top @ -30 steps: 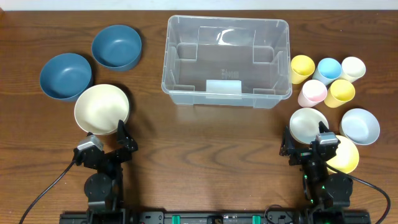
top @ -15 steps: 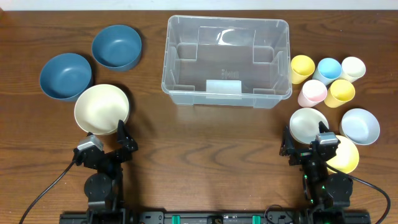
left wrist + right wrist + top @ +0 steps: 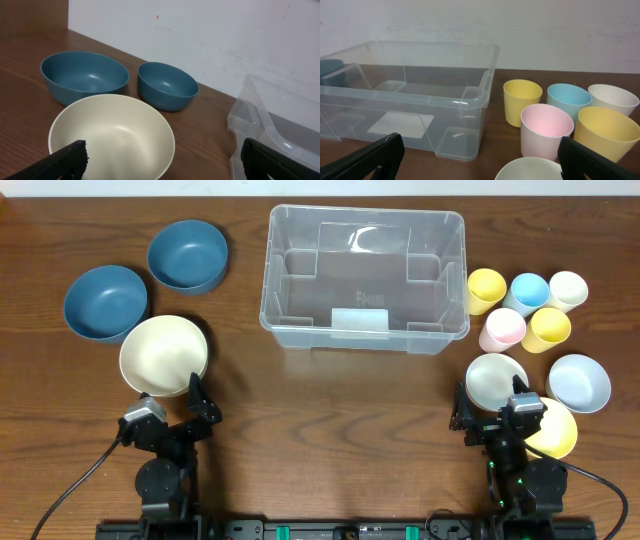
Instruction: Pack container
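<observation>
We saw the left gripper (image 3: 162, 150) and the right gripper (image 3: 480, 144) spread wide, each holding nothing. The container (image 3: 366, 209) stood at the far middle of the table (image 3: 330, 400), between two blue bowls (image 3: 187, 255) and five pastel cups (image 3: 529, 290).

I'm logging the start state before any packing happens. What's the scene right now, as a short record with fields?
container: clear bin, back centre, nothing inside
left side: two blue bowls, cream bowl
right side cups: yellow cup, blue cup, white cup; pink cup and second yellow cup in front
right side bowls: off-white bowl, pale blue bowl, yellow bowl
left gripper: open, empty
right gripper: open, empty
</observation>
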Robot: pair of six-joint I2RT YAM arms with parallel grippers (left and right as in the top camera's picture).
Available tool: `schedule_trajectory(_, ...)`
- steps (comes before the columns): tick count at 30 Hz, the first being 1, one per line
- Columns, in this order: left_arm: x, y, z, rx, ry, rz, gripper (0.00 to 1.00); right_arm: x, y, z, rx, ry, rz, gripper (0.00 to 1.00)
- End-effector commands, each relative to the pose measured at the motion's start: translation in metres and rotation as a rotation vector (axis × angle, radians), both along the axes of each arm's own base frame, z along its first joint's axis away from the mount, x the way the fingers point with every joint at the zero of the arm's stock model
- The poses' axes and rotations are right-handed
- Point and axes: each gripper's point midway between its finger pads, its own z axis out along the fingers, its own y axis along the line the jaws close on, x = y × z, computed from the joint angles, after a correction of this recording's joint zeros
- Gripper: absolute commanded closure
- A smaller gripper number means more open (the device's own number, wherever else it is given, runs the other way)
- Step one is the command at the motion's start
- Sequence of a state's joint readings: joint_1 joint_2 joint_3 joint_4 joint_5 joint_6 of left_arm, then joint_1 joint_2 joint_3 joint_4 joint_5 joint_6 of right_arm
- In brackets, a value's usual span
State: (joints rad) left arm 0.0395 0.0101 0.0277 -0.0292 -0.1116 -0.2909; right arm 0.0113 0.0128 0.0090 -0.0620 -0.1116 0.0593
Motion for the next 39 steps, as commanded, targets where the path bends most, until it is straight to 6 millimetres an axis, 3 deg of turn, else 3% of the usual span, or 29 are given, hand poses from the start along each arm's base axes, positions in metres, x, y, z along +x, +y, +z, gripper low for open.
schedule_trajectory(1, -0.0011, 0.0032, -0.018, 0.008, 0.053, 0.016, 0.02, 0.0001, -0.0028, -0.0004, -0.005, -0.003, -0.014, 0.01)
schedule_trajectory(14, -0.0011, 0.0031, -0.018, 0.008, 0.053, 0.015, 0.02, 0.0001, -0.0031, -0.0005, -0.006, -0.003, -0.016, 0.01)
schedule_trajectory(18, -0.0011, 0.0032, -0.018, 0.008, 0.053, 0.016, 0.02, 0.0008, -0.0116, 0.0005, -0.009, -0.007, -0.065, 0.01)
schedule_trajectory(39, -0.0011, 0.0032, -0.018, 0.008, 0.053, 0.016, 0.02, -0.0001, -0.0071, 0.0014, -0.007, -0.001, -0.039, 0.01)
